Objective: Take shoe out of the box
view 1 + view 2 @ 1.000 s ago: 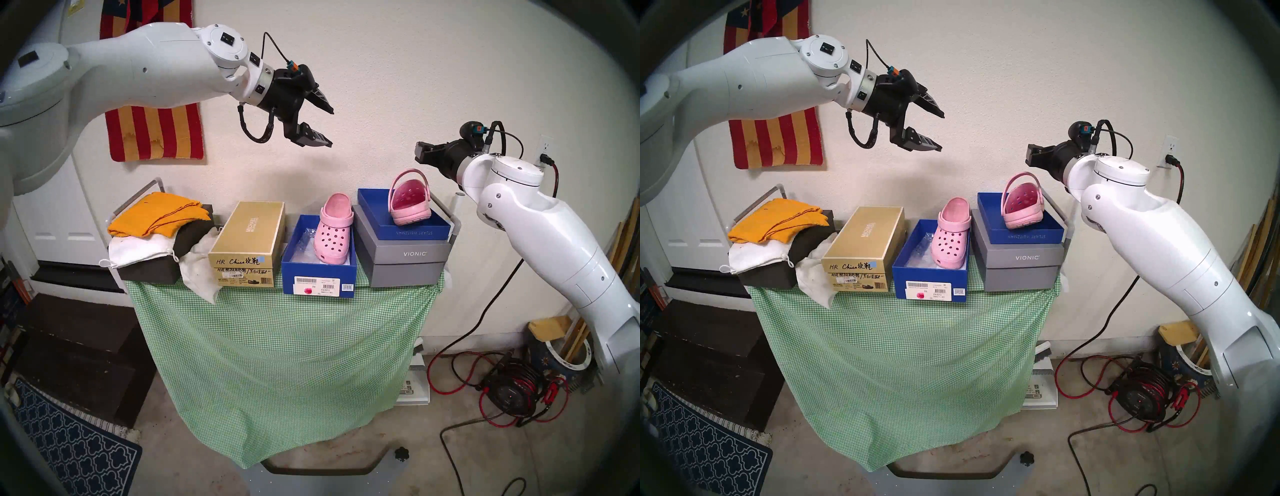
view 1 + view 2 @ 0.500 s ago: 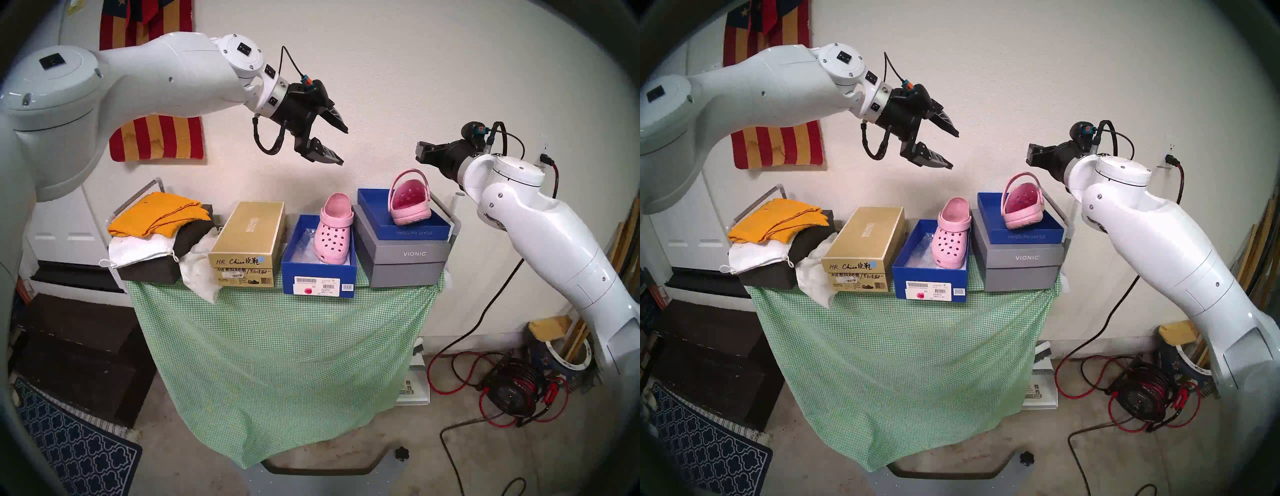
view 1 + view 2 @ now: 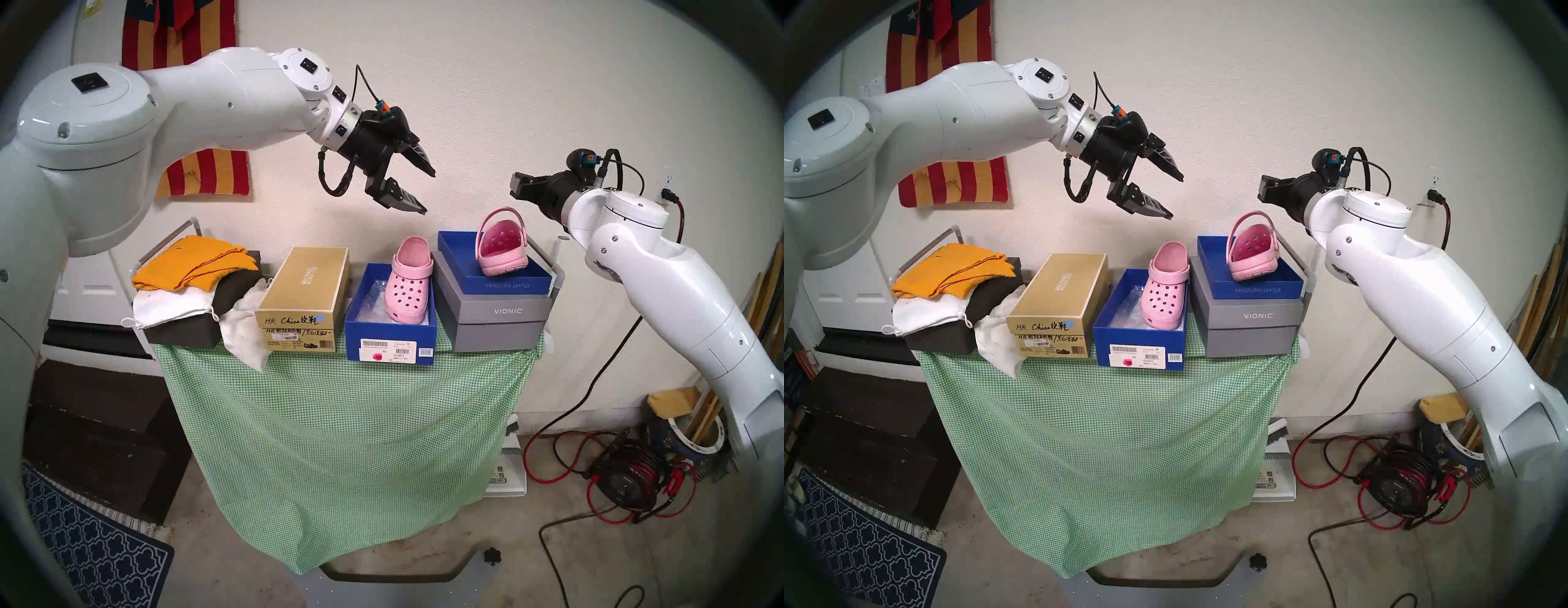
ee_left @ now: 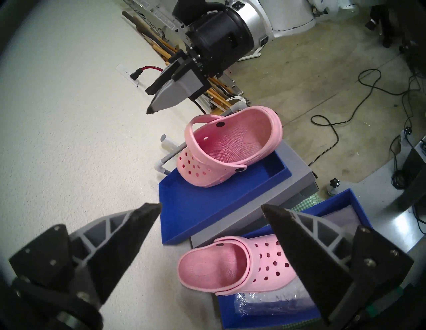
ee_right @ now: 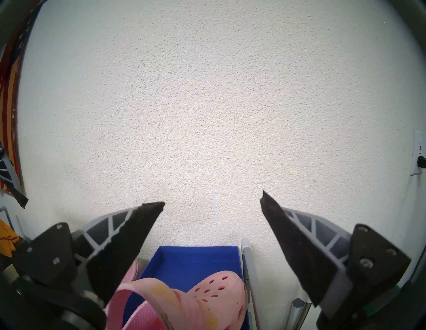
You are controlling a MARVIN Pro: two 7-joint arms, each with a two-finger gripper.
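Note:
The royal-blue box with a white label stands open at the table's middle; it also shows in the head right view and the left wrist view. A pink clog lies inside, heel propped on the far rim. My left gripper is open and empty, in the air above the clog's heel. My right gripper is open and empty, facing the wall above the table's right end.
A second pink clog sits in a shallow blue lid-tray on stacked grey Vionic boxes. A gold box stands left of the blue box, then a cloth pile. The wall is close behind.
My left arm has swung right and down, bringing its open gripper nearer the clog in the box. The right arm and the shoes have not moved.

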